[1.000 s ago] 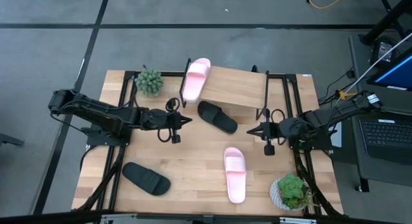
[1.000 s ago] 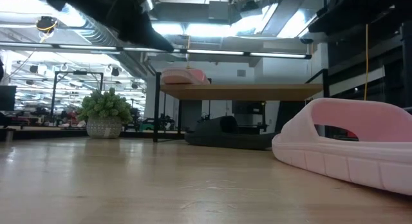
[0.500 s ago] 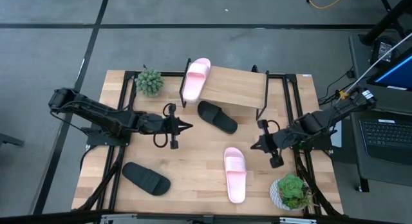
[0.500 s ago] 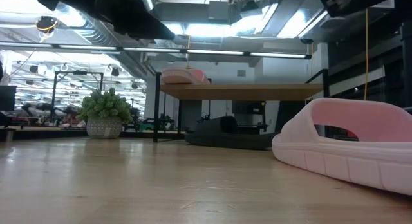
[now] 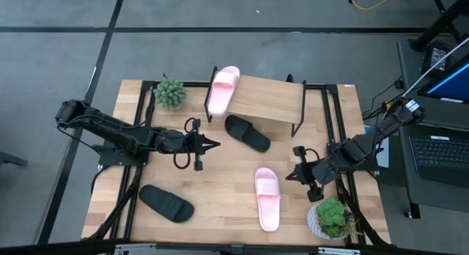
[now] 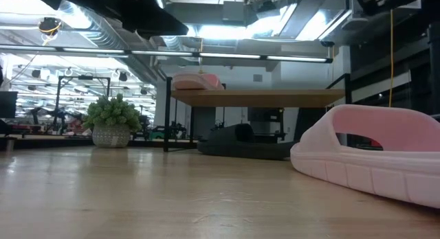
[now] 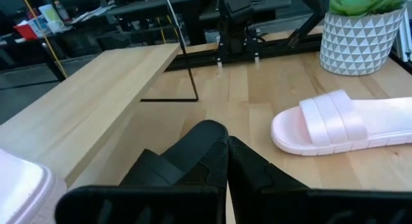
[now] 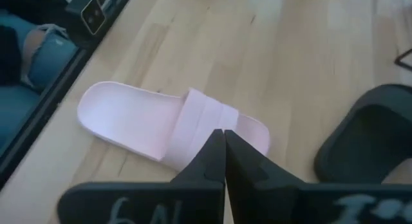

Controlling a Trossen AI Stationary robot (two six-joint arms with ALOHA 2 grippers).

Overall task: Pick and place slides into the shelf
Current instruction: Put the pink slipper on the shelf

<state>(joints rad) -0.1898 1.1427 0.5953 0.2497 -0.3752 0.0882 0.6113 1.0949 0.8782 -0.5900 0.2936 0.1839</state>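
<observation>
One pale pink slide (image 5: 222, 90) lies on the left end of the shelf's plank (image 5: 270, 101). A black slide (image 5: 247, 132) rests on the table at the shelf's near side, partly under it in the low view (image 6: 244, 144). The second pink slide (image 5: 267, 198) and the second black slide (image 5: 167, 202) lie sole-down near the table's near edge. My left gripper (image 5: 214, 144) hovers shut just left of the middle black slide (image 7: 187, 153). My right gripper (image 5: 288, 175) is shut and hovers right of the near pink slide (image 8: 161, 124), pointing at it.
A small plant (image 5: 171, 94) stands at the shelf's far left. A potted plant in a patterned pot (image 5: 331, 217) sits at the near right corner, close to the near side of my right arm. A person's jeans leg (image 8: 26, 53) shows beyond the table's near edge.
My right gripper has moved toward the table's near edge and a little down, coming close to the near pink slide's right side. My left gripper has shifted slightly toward the near edge. Both stayed shut. No slide has moved.
</observation>
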